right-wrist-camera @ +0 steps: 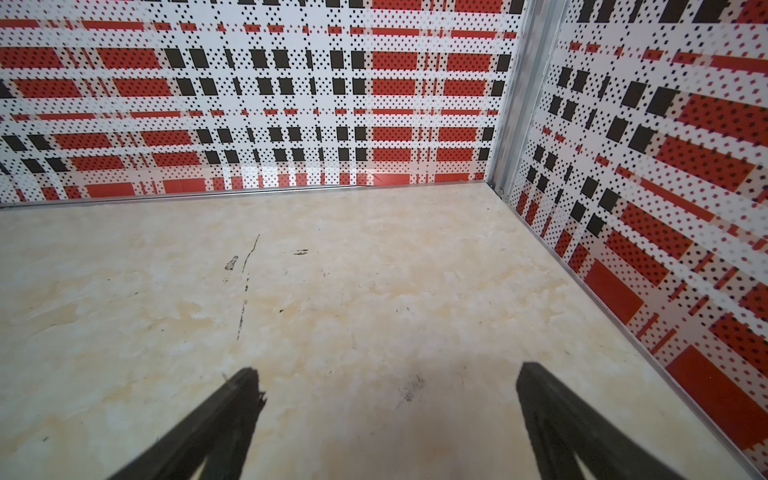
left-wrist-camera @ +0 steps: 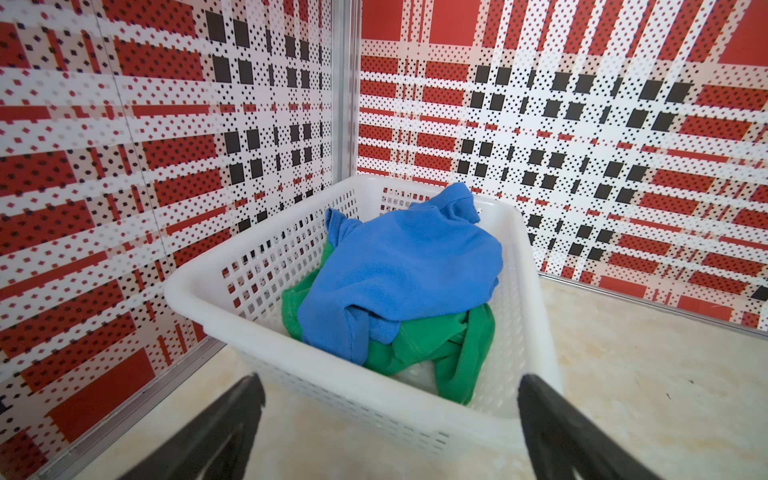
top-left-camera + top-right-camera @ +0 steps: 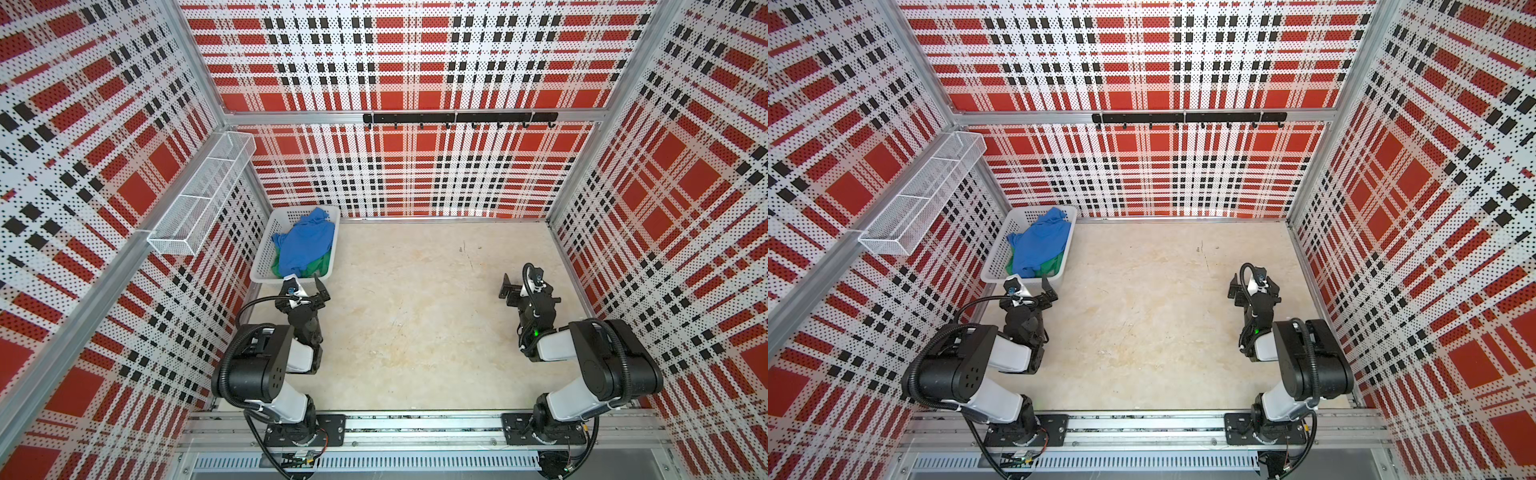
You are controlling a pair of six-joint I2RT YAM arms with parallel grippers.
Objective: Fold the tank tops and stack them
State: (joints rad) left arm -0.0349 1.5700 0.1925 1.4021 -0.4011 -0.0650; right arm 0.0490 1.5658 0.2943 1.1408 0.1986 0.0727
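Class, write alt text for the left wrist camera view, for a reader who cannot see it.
A white perforated basket sits on a pale table in a corner of red plaid walls, holding a crumpled blue tank top lying on a green tank top. The left pincer is open, its black fingers framing the basket's near side.

- Robot lab test cell, boxed-in booth, not a home or shop.
- Plaid perforated panels (image 3: 415,62) on left, far and right sides, held in aluminium framing (image 3: 291,118).
- Left arm (image 3: 257,365) and right arm (image 3: 602,365) bolted to a metal rail (image 3: 415,428) at the near edge.
- Marble-look table (image 3: 415,311) fills the cell.
- Wire mesh shelf (image 3: 199,195) on the left wall, black hook bar (image 3: 457,117) on the far wall, white plastic basket (image 3: 266,245) in the far left corner.
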